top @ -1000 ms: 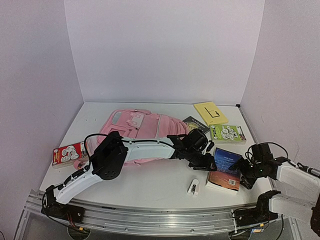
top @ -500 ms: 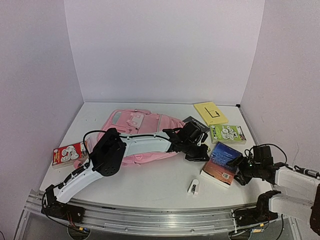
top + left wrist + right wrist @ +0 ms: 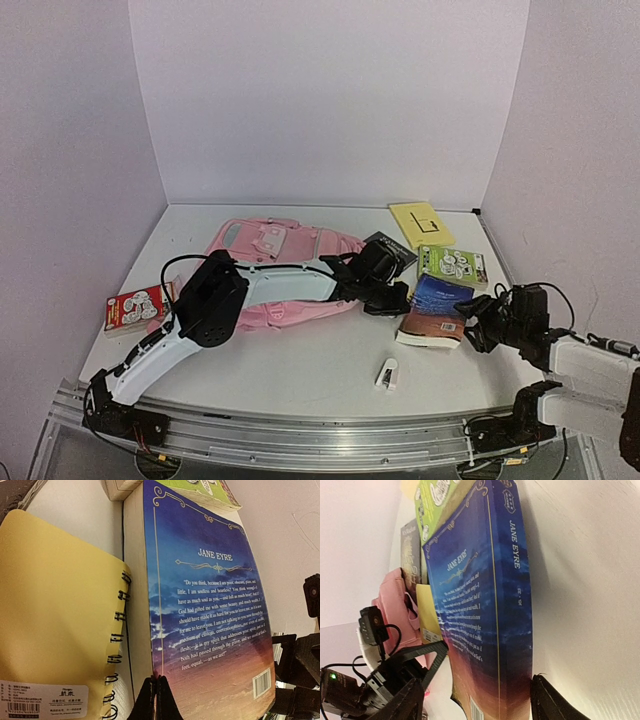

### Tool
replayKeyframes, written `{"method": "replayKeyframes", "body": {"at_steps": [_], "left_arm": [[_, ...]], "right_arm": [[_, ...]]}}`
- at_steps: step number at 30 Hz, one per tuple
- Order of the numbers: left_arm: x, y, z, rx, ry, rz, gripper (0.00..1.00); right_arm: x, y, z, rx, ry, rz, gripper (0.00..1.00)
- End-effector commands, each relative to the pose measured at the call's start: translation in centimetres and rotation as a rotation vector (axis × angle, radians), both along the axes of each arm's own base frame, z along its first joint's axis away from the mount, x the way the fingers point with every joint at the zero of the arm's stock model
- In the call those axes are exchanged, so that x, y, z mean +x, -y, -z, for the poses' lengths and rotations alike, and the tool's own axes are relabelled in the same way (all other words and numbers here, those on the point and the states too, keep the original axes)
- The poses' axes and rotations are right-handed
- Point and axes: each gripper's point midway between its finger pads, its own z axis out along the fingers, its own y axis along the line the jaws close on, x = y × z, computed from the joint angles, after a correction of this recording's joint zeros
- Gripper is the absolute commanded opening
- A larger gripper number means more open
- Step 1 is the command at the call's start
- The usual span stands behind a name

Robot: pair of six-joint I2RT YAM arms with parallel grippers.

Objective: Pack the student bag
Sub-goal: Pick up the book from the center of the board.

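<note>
The left arm (image 3: 290, 283) hides part of the soft pink fabric backpack (image 3: 300, 245); the small white object (image 3: 387, 375) is too small to identify.

Setting: robotics lab test cell. White worktop (image 3: 300, 365) boxed in by bare pale walls (image 3: 330, 100) at 9, 12 and 3 o'clock; aluminium rail (image 3: 320, 432) at 6 o'clock carries two cabled robot arms: left arm (image 3: 160, 362), right arm (image 3: 590, 362).

white table (image 3: 300, 370) | on it: pink student bag (image 3: 270, 245), red box (image 3: 135, 307), yellow notepad (image 3: 420, 224), green book (image 3: 452, 263), blue book (image 3: 437, 310), small white item (image 3: 387, 374)
</note>
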Motion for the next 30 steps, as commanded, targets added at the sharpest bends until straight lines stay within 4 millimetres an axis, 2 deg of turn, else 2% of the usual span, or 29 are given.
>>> {"method": "replayKeyframes", "body": {"at_steps": [1, 4, 6, 11, 14, 16, 19, 22, 25, 28, 30], "left_arm": [[-8.4, -0.9, 5.6, 0.131, -0.193, 0.159, 0.00], [-8.2, -1.1, 5.6, 0.127, -0.199, 0.152, 0.00], [-8.1, -1.2, 5.5, 0.122, -0.200, 0.151, 0.00], [-7.8, -1.2, 5.1, 0.111, -0.194, 0.148, 0.00], [-7.7, -1.4, 5.3, 0.117, -0.198, 0.145, 0.00], [-7.6, -1.5, 5.4, 0.119, -0.203, 0.143, 0.00], [-7.5, -1.8, 5.5, 0.124, -0.206, 0.140, 0.00], [-7.5, -1.9, 5.5, 0.123, -0.207, 0.141, 0.00], [-7.4, -1.7, 5.4, 0.114, -0.207, 0.144, 0.00], [-7.2, -1.5, 5.3, 0.107, -0.204, 0.144, 0.00], [-7.0, -1.4, 5.1, 0.103, -0.199, 0.141, 0.00]], "right_arm": [[3.7, -3.6, -12.4, 0.189, 0.454, -0.130, 0.67], [4.0, -3.8, -12.5, 0.192, 0.450, -0.138, 0.65], [4.1, -3.9, -11.9, 0.199, 0.422, -0.143, 0.60], [4.2, -4.3, -8.7, 0.229, 0.283, -0.137, 0.56], [4.1, -4.2, -7.7, 0.196, 0.252, -0.144, 0.51], [3.7, -4.1, -7.1, 0.134, 0.211, -0.168, 0.50], [2.2, -3.1, -6.5, -0.057, 0.121, -0.234, 0.50], [1.1, -2.8, -7.2, -0.174, 0.104, -0.324, 0.50], [0.4, -4.2, -7.6, -0.148, 0.076, -0.439, 0.51], [0.2, -5.9, -7.0, -0.073, 0.033, -0.533, 0.51], [0.3, -6.6, -6.3, -0.088, 0.023, -0.567, 0.51]]}}
